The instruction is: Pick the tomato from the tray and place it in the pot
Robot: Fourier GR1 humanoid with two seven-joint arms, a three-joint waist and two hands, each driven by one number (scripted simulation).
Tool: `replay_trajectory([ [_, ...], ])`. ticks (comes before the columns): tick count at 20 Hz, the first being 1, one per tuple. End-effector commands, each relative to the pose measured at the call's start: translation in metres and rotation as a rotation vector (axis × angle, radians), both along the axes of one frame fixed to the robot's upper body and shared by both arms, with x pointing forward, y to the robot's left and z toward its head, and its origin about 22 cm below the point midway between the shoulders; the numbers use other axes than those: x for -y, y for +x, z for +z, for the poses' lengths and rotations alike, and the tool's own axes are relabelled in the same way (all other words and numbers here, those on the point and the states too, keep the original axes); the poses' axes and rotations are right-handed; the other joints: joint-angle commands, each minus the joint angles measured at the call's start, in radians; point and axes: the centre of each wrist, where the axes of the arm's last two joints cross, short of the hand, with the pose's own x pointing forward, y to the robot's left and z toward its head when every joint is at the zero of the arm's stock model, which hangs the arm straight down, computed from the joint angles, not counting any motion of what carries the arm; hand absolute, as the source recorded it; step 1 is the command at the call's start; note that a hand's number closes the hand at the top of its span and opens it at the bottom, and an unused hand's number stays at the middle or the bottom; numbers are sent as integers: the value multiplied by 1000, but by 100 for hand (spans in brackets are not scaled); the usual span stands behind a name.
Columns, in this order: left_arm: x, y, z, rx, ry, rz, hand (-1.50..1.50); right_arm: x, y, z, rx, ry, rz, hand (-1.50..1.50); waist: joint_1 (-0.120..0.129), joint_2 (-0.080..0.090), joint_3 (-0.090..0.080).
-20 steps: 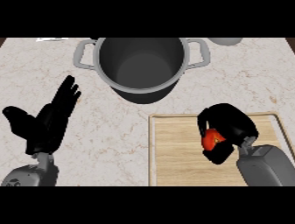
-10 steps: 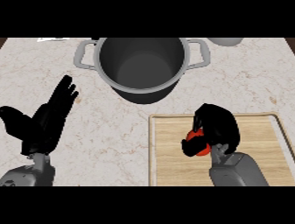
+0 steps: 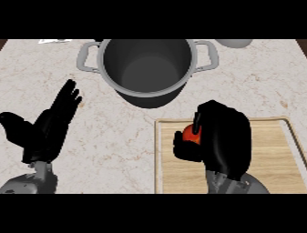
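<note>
A red tomato (image 3: 192,134) shows only as a small patch between the thumb and curled fingers of my right hand (image 3: 223,136), which is shut on it above the left part of the wooden tray (image 3: 277,154). The grey pot (image 3: 147,68) with two side handles stands at the back centre of the counter, up and to the left of that hand, its inside bare. My left hand (image 3: 45,129) rests open at the lower left, fingers pointing up, well away from the pot and the tray.
A pale rounded object (image 3: 233,43) sits at the back edge right of the pot. A small white item (image 3: 55,41) lies at the back left. Marble counter spreads around the pot and between my two hands.
My right hand has moved left and toward the pot, carrying the tomato over the tray's left side. The left hand has stayed where it was.
</note>
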Motion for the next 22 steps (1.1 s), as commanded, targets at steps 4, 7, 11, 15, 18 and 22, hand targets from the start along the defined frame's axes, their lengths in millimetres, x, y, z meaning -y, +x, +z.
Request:
replay_trajectory([
  [4,4,5,2,-2,-7,5,0,-22,-19,80,224,-73,-30,150,0,2,0],
  [7,1,3,-3,14,13,4,0,-30,-34,120,317,-29,53,150,6,0,-1],
  [11,7,13,0,11,10,-12,0,-52,-5,148,374,17,105,150,13,4,-1],
  [15,7,8,11,10,-10,-26,0,-59,16,160,357,50,86,150,16,3,0],
  [18,10,14,9,12,-4,-27,0,-75,45,171,318,69,57,150,31,7,-1],
  [22,-8,11,4,26,10,-26,0,-70,80,175,266,83,24,150,29,10,-1],
])
